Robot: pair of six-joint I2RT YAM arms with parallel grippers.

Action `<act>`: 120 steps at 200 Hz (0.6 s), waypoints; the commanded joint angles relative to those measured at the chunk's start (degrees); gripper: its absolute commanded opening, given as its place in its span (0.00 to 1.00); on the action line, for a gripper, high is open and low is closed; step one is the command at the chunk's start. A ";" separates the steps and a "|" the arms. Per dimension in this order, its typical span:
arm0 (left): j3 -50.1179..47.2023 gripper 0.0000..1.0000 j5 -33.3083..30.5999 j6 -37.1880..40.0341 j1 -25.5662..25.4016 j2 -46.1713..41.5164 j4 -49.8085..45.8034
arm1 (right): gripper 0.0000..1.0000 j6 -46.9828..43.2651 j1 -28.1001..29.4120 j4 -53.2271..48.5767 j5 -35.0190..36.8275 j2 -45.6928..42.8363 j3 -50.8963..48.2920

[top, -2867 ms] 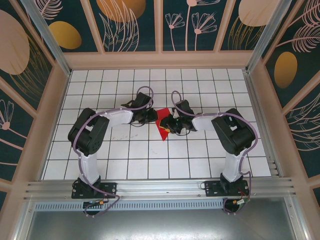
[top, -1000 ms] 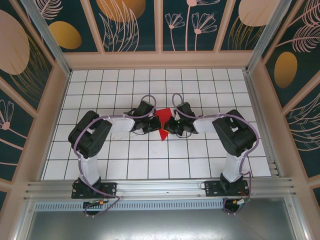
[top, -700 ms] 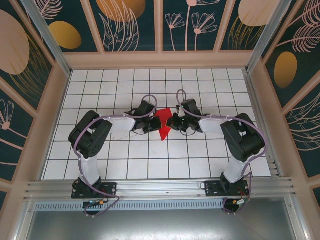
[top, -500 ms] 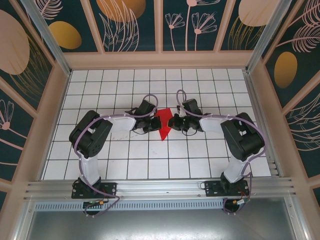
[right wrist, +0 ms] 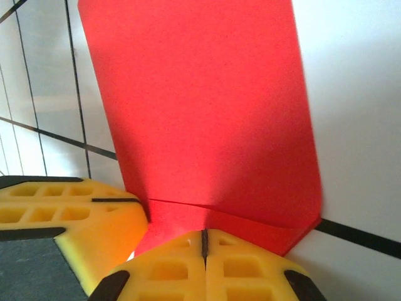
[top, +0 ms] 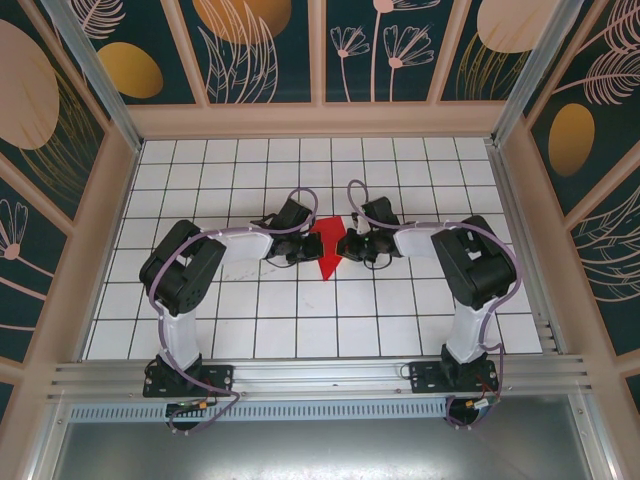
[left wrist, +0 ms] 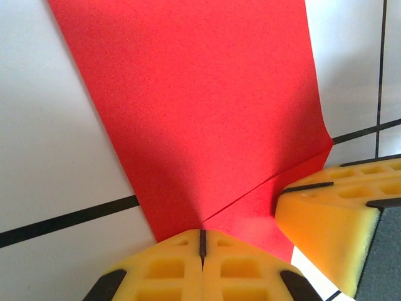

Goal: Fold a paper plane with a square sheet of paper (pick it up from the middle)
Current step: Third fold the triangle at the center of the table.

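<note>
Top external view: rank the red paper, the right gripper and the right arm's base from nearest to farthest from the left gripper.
1. The red paper: touching, its left edge pinched in the left gripper.
2. The right gripper: just across the paper, clamped on its right edge.
3. The right arm's base: far off, at the bottom right of the view.
</note>
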 commanded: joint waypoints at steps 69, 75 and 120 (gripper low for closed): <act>0.51 0.01 -0.35 -1.33 0.00 -3.47 0.17 | 0.00 10.93 1.23 1.17 6.21 -0.40 -5.73; -0.13 0.03 0.27 -2.44 -0.11 -4.54 1.17 | 0.00 11.67 1.37 1.48 6.34 -0.55 -6.03; -5.50 0.05 2.20 -8.58 -2.57 -10.43 6.36 | 0.00 14.26 2.03 2.68 6.51 -0.36 -7.20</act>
